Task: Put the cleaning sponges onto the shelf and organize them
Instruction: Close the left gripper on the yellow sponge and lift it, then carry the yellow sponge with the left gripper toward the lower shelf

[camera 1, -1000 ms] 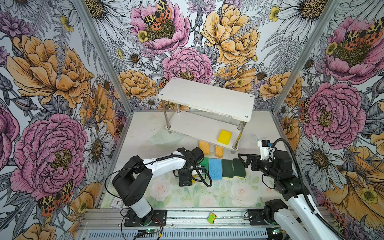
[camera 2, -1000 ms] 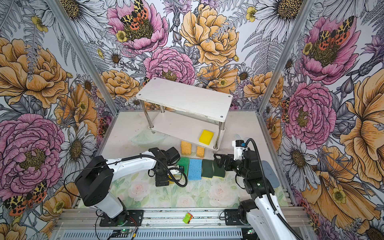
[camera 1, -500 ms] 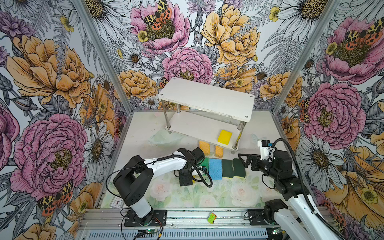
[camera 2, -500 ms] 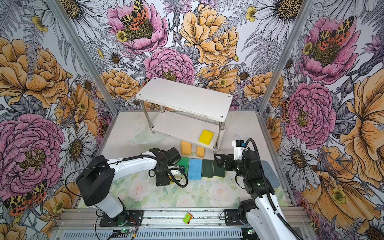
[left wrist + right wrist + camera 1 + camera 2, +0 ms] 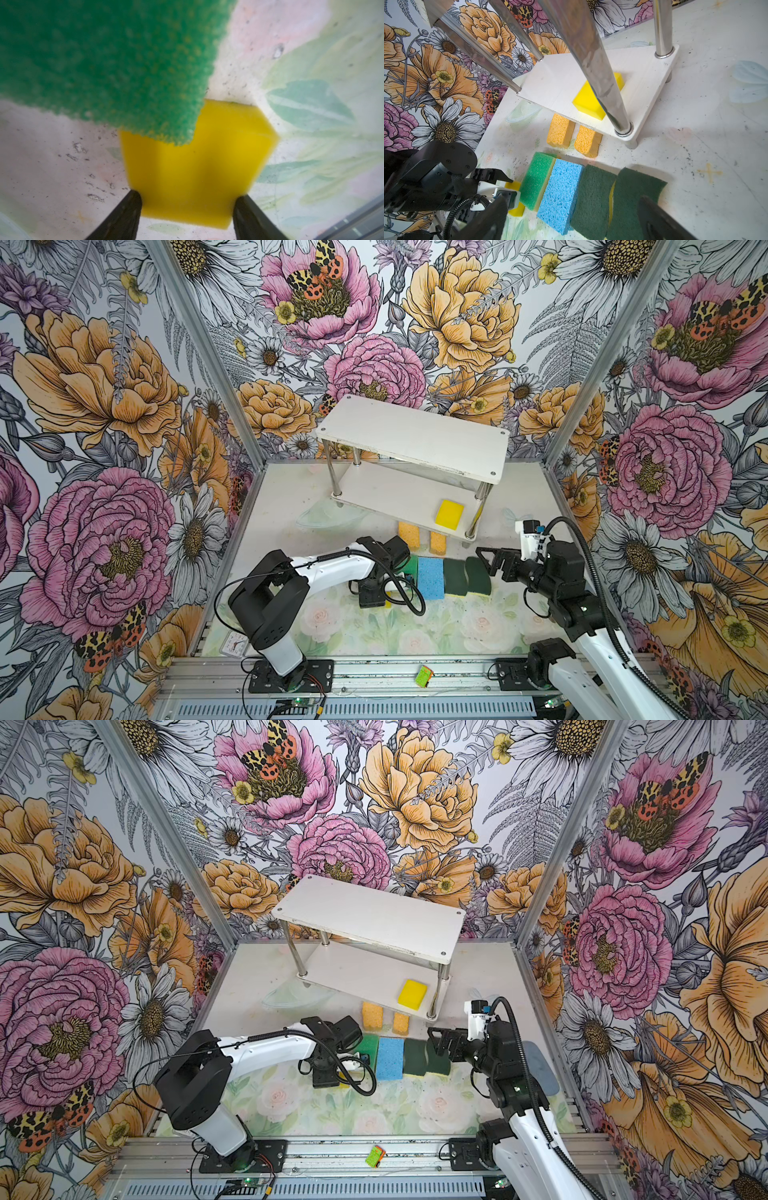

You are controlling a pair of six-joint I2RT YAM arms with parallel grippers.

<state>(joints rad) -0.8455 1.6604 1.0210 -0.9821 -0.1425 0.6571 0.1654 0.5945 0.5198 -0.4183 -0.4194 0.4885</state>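
Left arm (image 5: 332,568) bent low, left gripper (image 5: 188,195) pinching the yellow sponge (image 5: 197,162) — right gripper (image 5: 572,199) spread above dark-green sponges (image 5: 593,187)

A yellow sponge (image 5: 449,513) lies at the right end of the shelf's (image 5: 411,439) lower board. Two orange sponges (image 5: 407,533) (image 5: 437,542) sit on the desk (image 5: 457,630) before it. Green (image 5: 411,566), blue (image 5: 430,583) and two dark-green sponges (image 5: 455,576) (image 5: 478,574) touch in a row. The left pincer (image 5: 384,599) covers a second yellow sponge (image 5: 387,605), and the right pincer (image 5: 485,562) stands open.

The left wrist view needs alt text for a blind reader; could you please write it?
A yellow sponge sits pinched between the black fingers of the left gripper, on a floral mat. A green sponge hides one corner of it.
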